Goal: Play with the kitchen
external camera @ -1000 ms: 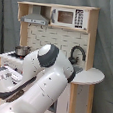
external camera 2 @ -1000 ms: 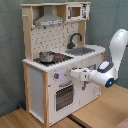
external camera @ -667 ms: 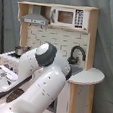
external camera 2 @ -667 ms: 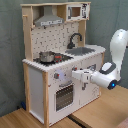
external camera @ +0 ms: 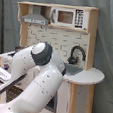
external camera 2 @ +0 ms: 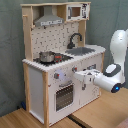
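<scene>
In the first exterior view, the toy kitchen [external camera: 68,49] stands against a grey curtain [external camera: 108,53] that fills the background. Its light-wood top shelf carries a grey range hood [external camera: 35,17] on the first exterior view's left and a small microwave [external camera: 67,17] beside it. Below, a white tiled back panel rises behind the white counter [external camera: 90,76], whose rounded end juts toward the first exterior view's right. A black faucet [external camera: 77,54] curves over the sink. The white robot arm [external camera: 37,78] fills the foreground and hides the stove side; its jaws are not visible here.

In the second exterior view, the kitchen [external camera 2: 60,60] sits on a light-wood floor [external camera 2: 95,117] before the same grey curtain [external camera 2: 10,60]. A steel pot [external camera 2: 46,56] rests on the black hob [external camera 2: 56,58]; the grey sink [external camera 2: 80,50] lies further along the counter under the faucet [external camera 2: 74,39]. The gripper [external camera 2: 78,74] backs away from the white front panel, near the knobs [external camera 2: 56,76]. Whether the jaws are open or closed, I cannot tell.
</scene>
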Controlling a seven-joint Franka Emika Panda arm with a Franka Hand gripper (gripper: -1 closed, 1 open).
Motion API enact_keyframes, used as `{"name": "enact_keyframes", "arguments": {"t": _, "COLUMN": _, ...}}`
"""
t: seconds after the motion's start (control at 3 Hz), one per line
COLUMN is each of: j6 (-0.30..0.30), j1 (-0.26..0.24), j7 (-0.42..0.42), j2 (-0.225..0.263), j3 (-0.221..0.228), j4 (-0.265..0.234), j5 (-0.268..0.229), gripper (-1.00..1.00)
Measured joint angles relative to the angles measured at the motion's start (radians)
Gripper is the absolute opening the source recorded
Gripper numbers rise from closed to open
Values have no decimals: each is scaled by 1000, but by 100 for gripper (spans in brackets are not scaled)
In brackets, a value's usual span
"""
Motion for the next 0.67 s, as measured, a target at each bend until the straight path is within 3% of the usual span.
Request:
{"name": "enact_keyframes", "arguments": {"t": 0.33, "j6": -79, "j1": 64, "j7": 9, "j2": 0, "j3": 11, "j4": 2, "j5": 9, "gripper": 100}}
{"name": "enact_keyframes", "arguments": {"t": 0.67, "j6": -115, "j1": 151, "j7": 26, "j2": 2, "j3": 11, "j4": 10, "j5": 41, "gripper": 100}}
